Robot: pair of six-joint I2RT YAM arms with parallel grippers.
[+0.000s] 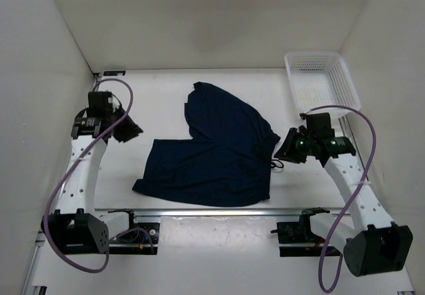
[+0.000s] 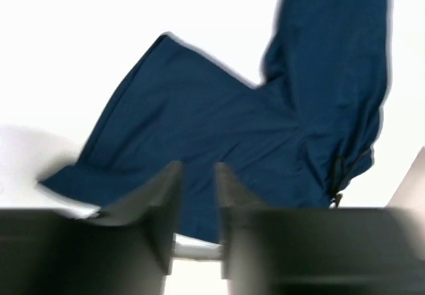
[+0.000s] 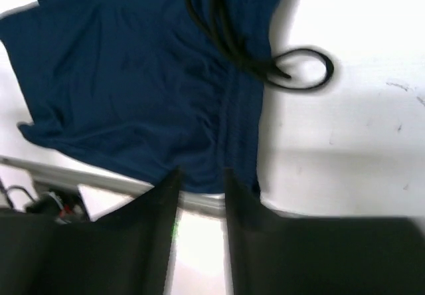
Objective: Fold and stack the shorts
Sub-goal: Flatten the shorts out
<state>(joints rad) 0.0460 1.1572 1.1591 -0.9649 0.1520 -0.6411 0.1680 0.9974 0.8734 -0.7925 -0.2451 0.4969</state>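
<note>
The dark navy shorts [image 1: 212, 155] lie spread on the white table, waistband to the right. One leg reaches toward the near left and the other angles toward the back. A black drawstring loop [image 1: 277, 164] lies on the table at the waistband. My left gripper [image 1: 127, 130] hovers left of the shorts, jaws nearly together and empty. My right gripper [image 1: 287, 147] hovers just right of the waistband, jaws nearly together and empty. The left wrist view shows the shorts [image 2: 219, 135] beyond my left gripper [image 2: 198, 169]. The right wrist view shows the shorts [image 3: 133, 76] and drawstring [image 3: 299, 76] beyond my right gripper [image 3: 200, 173].
A white mesh basket [image 1: 322, 76] stands at the back right of the table. White walls enclose the left, back and right. A metal rail [image 1: 199, 212] runs along the table's near edge, just under the shorts' hem.
</note>
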